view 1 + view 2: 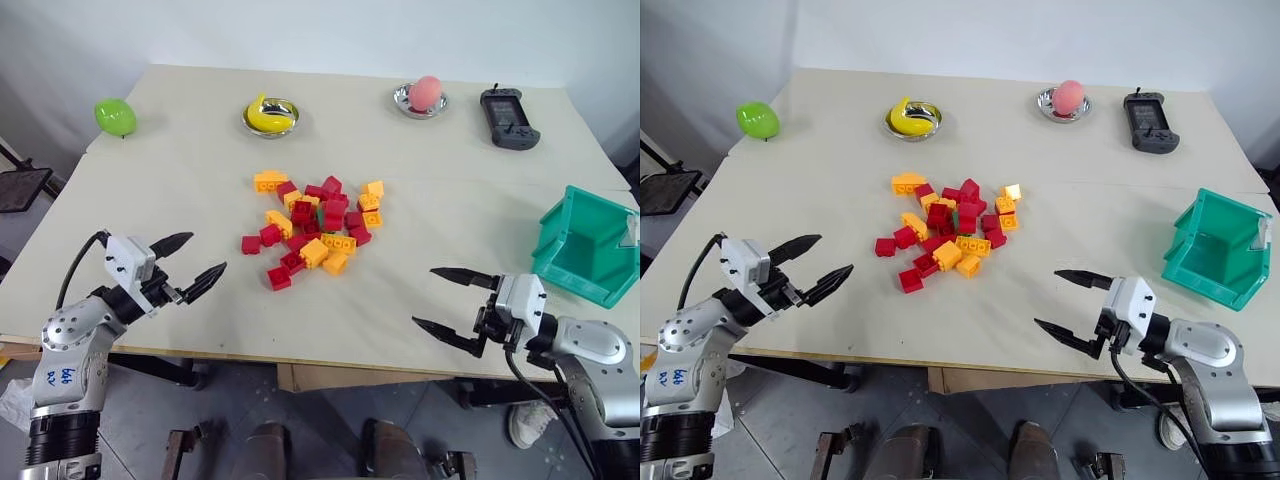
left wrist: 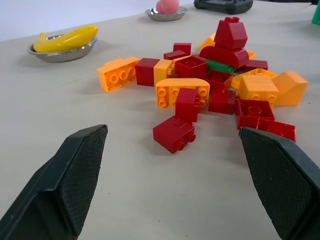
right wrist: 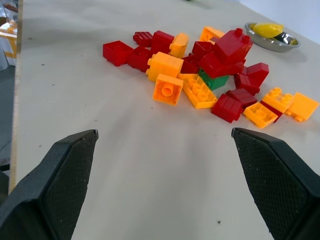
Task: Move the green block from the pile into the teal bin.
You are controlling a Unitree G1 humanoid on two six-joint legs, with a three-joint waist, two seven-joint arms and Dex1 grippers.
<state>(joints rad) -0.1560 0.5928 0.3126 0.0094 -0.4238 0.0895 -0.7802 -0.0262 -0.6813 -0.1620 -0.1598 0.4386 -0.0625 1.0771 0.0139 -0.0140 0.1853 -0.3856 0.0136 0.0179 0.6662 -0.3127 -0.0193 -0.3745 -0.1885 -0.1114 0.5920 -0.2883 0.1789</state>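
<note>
Spanning nearly everything before me is a broad beige tabletop [image 1: 180, 180] against a pale wall. Right of the loose pile of red and orange studded bricks [image 1: 315, 228] at its middle sits the teal plastic bin with a slanted front [image 1: 585, 250]. My left pincer [image 1: 190, 265] and right pincer [image 1: 450, 300] both gape empty, short of the pile. Buried under red bricks lies the small green studded block [image 3: 214, 80].

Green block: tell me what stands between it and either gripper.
The green block sits buried in the pile, with red bricks stacked on top and red and orange bricks around it. Both the open left gripper and open right gripper face those bricks first across bare table.
</note>
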